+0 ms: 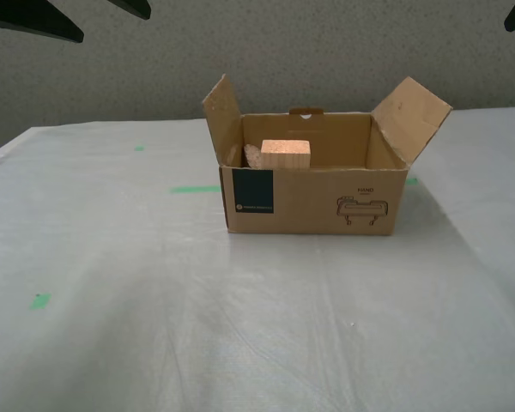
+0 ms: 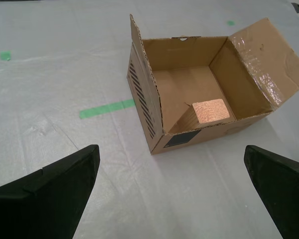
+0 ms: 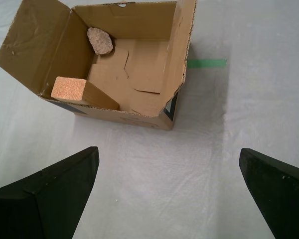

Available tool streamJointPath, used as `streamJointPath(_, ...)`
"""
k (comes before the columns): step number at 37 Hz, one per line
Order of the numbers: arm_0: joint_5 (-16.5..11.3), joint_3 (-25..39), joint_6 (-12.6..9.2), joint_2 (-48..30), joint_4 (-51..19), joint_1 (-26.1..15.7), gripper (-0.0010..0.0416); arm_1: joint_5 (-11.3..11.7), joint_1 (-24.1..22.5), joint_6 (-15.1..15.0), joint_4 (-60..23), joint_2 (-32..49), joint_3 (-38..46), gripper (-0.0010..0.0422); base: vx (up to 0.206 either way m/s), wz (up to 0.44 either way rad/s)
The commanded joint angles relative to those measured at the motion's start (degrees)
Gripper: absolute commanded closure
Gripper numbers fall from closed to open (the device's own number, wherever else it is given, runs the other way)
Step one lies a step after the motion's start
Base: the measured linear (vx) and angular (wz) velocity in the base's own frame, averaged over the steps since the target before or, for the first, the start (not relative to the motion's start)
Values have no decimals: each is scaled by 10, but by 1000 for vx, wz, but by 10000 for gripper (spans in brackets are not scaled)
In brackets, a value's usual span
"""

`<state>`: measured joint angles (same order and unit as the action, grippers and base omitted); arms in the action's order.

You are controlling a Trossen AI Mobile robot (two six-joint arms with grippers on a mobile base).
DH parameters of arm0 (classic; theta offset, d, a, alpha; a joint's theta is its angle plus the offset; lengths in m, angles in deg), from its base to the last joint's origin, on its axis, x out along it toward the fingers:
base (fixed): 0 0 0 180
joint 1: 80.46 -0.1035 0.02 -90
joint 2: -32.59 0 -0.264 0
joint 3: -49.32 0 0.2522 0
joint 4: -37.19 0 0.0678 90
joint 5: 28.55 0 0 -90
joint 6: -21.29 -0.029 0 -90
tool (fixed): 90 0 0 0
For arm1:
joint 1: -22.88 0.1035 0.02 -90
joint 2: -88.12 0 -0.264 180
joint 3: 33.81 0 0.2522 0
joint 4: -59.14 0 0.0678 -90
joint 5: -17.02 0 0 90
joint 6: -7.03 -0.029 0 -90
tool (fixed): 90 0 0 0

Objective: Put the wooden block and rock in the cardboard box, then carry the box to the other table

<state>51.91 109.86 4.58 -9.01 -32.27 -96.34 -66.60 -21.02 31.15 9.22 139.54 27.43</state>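
Our jaws stand wide apart on both arms, gripping nothing: my first gripper point(image 3: 169, 194) and my second gripper point(image 2: 172, 191) each hover clear of the cardboard box point(image 1: 313, 199), which sits on the other table point(image 1: 112, 326), its wrinkled white sheet marked with green tape point(image 1: 195, 189). Taking the exterior view from its left, bare sheet comes first, then the tape strip just beside the box, then the box itself with flaps upright and splayed. Inside it the wooden block point(image 1: 286, 154) leans with one end raised above the front wall, and the rock point(image 3: 100, 40) lies in a corner close to the block. We judge the carrying done; the step in hand is to back away cleanly, so we should keep our fingers off the flaps. Open sheet lies all around the box.
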Motion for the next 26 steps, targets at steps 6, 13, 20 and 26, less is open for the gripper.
streamJointPath(6,2,0,-2,0,0,0,12,1,0,2,1,0,1,14,0,0)
streamJointPath(13,2,0,-2,0,0,0,12,1,0,2,1,0,1,14,0,0)
streamJointPath(20,2,0,-2,0,0,0,12,1,0,2,1,0,1,14,0,0)
streamJointPath(26,2,0,-2,0,0,0,12,1,0,2,1,0,1,14,0,0)
